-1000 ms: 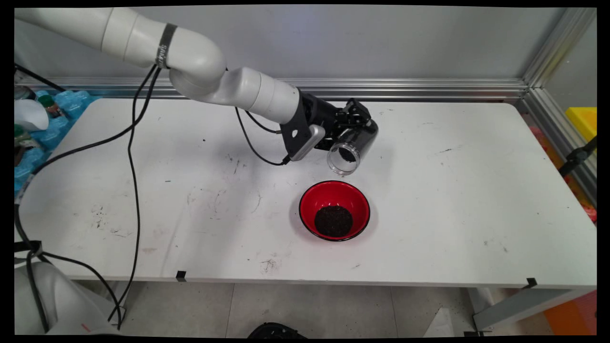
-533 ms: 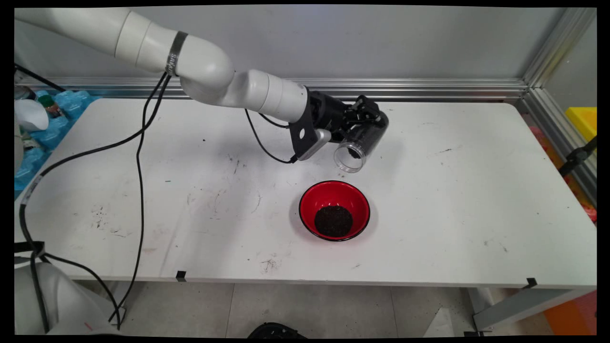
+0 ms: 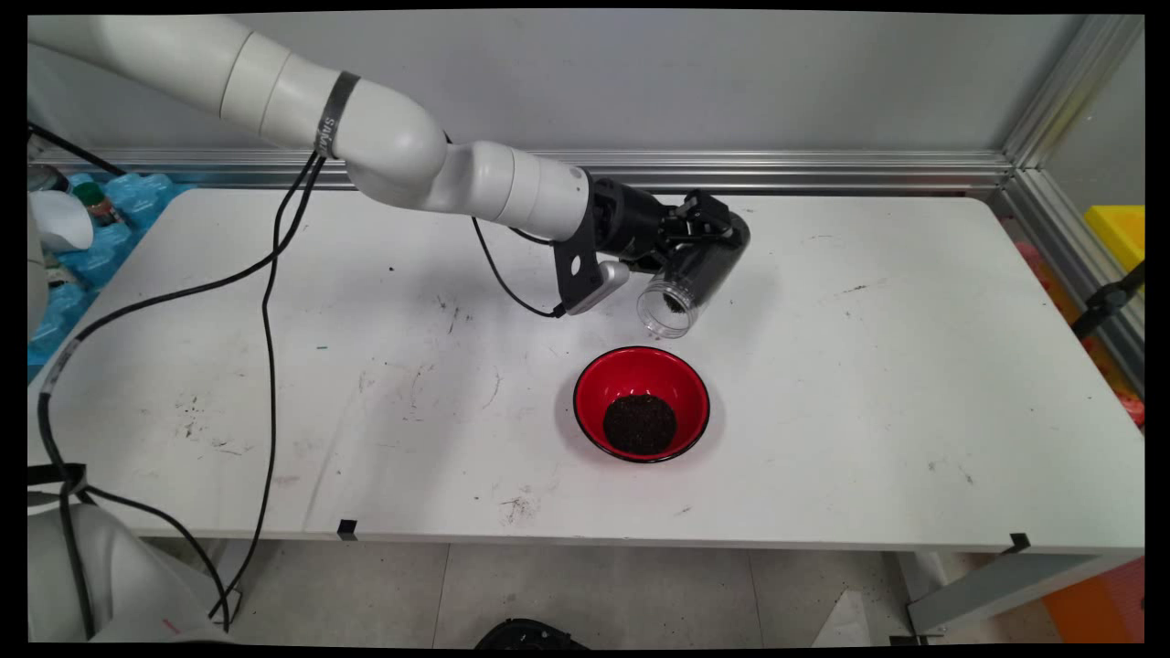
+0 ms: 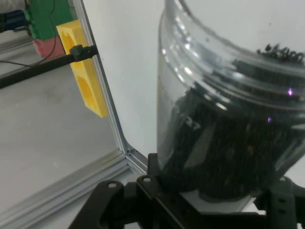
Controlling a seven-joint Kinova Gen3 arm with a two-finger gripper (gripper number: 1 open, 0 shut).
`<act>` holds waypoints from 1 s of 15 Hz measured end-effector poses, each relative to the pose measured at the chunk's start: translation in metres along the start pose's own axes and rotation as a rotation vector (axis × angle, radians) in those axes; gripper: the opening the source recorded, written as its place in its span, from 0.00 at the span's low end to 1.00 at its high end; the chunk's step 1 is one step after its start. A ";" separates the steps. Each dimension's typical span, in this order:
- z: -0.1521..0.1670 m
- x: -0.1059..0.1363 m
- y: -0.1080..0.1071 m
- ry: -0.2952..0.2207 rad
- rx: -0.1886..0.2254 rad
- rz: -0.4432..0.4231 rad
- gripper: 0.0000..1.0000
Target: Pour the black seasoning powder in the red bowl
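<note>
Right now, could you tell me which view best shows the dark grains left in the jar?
The hand view: the jar takes up about its right half, with grains packed against its clear wall. The main view shows the whole tilted jar above the red bowl, but only a dark patch inside.

Clear jar (image 3: pixel 692 274) – black grains; red bowl (image 3: pixel 642 384), black rim; white table (image 3: pixel 914 366).

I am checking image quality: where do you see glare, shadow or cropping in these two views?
Hand view: bright glints run along the clear jar, which is cut off at the top and right edges. Main view: the red bowl casts a soft shadow on the table.
</note>
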 end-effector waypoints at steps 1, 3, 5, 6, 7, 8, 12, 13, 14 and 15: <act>-0.001 0.001 0.000 0.001 0.000 0.006 0.00; -0.004 0.003 0.001 0.003 0.001 0.017 0.00; -0.007 0.006 0.002 0.005 0.003 0.030 0.00; -0.008 0.008 0.003 0.005 0.004 0.038 0.00; -0.009 0.009 0.004 0.005 0.005 0.042 0.00; -0.010 0.011 0.005 0.005 0.007 0.050 0.00; -0.014 0.016 0.009 0.003 0.012 0.074 0.00; -0.014 0.018 0.010 0.001 0.016 0.083 0.00; -0.015 0.020 0.011 0.000 0.020 0.093 0.00; -0.015 0.021 0.012 -0.002 0.024 0.101 0.00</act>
